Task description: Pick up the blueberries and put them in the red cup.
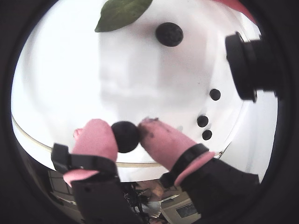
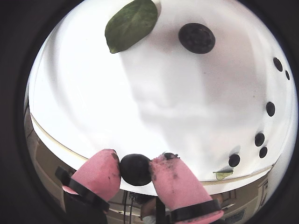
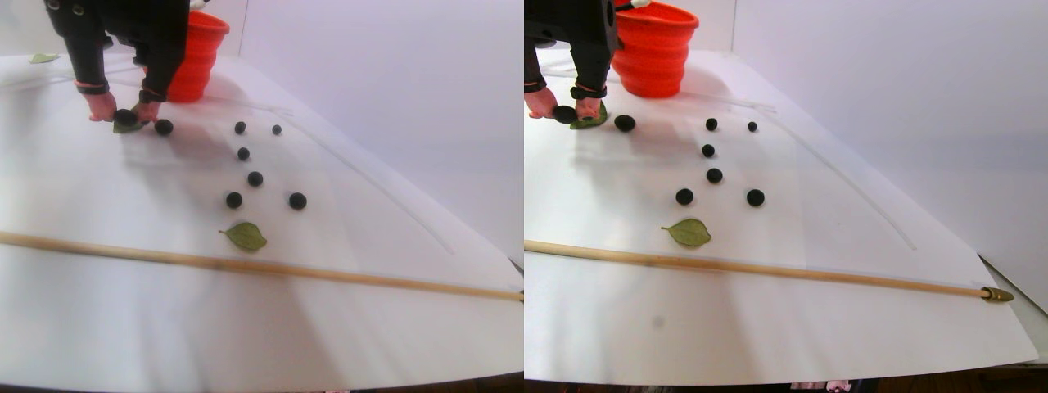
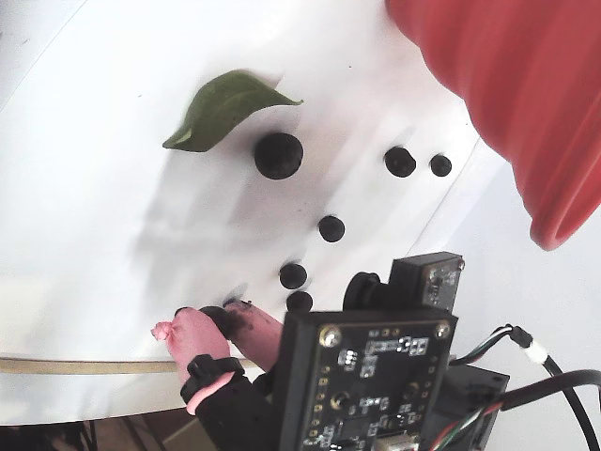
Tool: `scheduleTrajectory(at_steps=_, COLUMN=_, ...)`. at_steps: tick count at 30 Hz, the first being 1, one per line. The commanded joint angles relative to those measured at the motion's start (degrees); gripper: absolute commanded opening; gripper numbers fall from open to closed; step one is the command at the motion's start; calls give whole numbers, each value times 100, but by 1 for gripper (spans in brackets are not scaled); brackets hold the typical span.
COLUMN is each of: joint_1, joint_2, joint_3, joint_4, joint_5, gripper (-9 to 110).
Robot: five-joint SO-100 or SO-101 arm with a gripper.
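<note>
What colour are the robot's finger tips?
Pink, a bit smudged with dark marks. The fingertips show best in a wrist view, squeezing a blueberry.

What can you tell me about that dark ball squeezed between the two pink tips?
It is a blueberry, round, matte, blue-black, one of the bigger ones here. The gripper holds it: one pink fingertip presses each side, and nothing else visibly touches it. In the stereo pair view it sits low above the white sheet, near the red cup.
</note>
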Motion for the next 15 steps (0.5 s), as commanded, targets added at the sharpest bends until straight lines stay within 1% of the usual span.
scheduleTrajectory(at_steps=1, joint_1=18, joint_2=510, joint_3=-141, joint_4=237, joint_5=62, gripper=11)
scheduleTrajectory(at_steps=15, joint_1=-44, joint_2=1125, joint_3=-580, joint_4=1266, joint_5=369, gripper=11)
